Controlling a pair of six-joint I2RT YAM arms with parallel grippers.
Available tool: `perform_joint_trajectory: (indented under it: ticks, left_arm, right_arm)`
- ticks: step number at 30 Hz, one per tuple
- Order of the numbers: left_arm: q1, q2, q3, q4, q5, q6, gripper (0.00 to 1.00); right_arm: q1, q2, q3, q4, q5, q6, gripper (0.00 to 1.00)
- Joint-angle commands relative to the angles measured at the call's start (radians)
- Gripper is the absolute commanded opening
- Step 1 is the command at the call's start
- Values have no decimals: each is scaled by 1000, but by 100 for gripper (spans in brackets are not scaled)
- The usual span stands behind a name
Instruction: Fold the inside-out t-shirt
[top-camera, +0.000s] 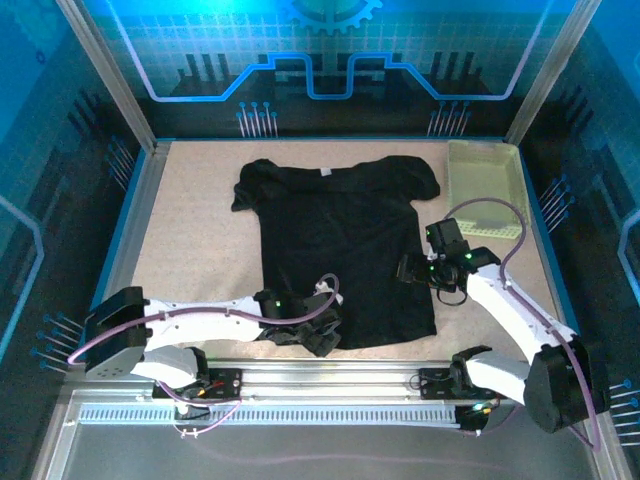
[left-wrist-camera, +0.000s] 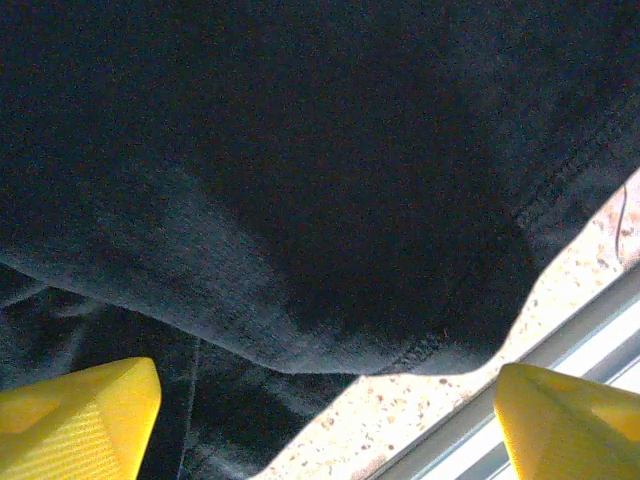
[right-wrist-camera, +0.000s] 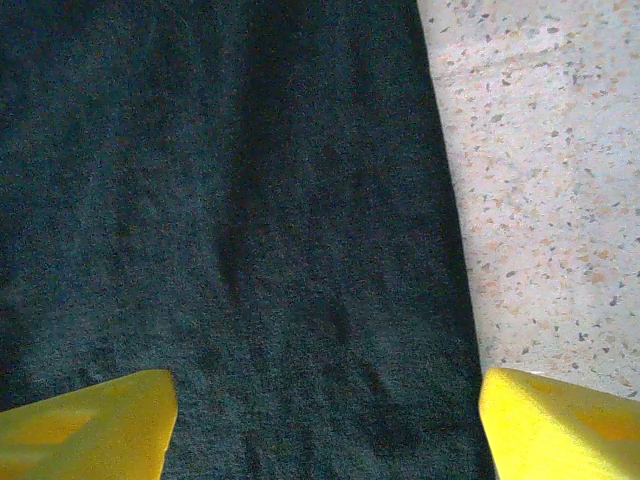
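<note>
The inside-out t-shirt (top-camera: 340, 240) is black and lies spread flat on the speckled table, collar and white tag at the far side. My left gripper (top-camera: 322, 338) hovers at the shirt's near hem, left of the middle. In the left wrist view its yellow fingertips (left-wrist-camera: 80, 420) stand wide apart around a rumpled fold of hem (left-wrist-camera: 330, 330) and bare table, holding nothing. My right gripper (top-camera: 410, 270) hangs over the shirt's right side edge. Its yellow fingertips (right-wrist-camera: 560, 425) are spread open above flat black cloth (right-wrist-camera: 250, 250), and the shirt's edge runs just inside the right finger.
A pale yellow-green basket (top-camera: 484, 186) stands at the far right corner, beyond the right sleeve. The metal rail (top-camera: 340, 380) at the table's near edge runs close in front of the hem. Bare tabletop (top-camera: 195, 250) lies left of the shirt.
</note>
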Motion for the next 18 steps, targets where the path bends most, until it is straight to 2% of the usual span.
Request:
perform_joint_trajectory:
  ticks: [1,7,18]
  left_arm:
    - [-11,13,-19,-12,64,48,88]
    - [-25,43,-8,-10,97,66,89]
    - [-33,137,44,-6,35,107,92]
  right_arm:
    - [12,-17,-18,11,14,32,81]
    - [11,-16,-22,17,10,35,81]
    - [10,6,-28,34,16,37,82]
